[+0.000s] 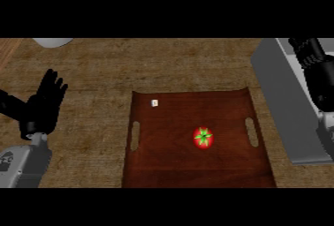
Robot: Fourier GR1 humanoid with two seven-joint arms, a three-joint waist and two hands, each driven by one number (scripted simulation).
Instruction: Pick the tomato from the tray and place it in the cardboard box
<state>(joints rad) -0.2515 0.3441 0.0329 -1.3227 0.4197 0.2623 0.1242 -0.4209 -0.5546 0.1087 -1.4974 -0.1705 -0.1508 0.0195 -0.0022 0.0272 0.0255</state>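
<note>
Left robot hand (pixel 44 105) resting open-fingered beside tray (pixel 163 167), tomato (pixel 203 137) right of centre, right robot hand (pixel 312 53) unclear

Two grey forearms, black jointed left robot hand (pixel 44 103), black segmented right robot hand (pixel 312 50)

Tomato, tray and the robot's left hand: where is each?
tomato (pixel 203 137), head view, on its green stem top.
tray (pixel 176 167), head view, on its bare brown floor.
left hand (pixel 44 106), head view, on its palm.
</note>
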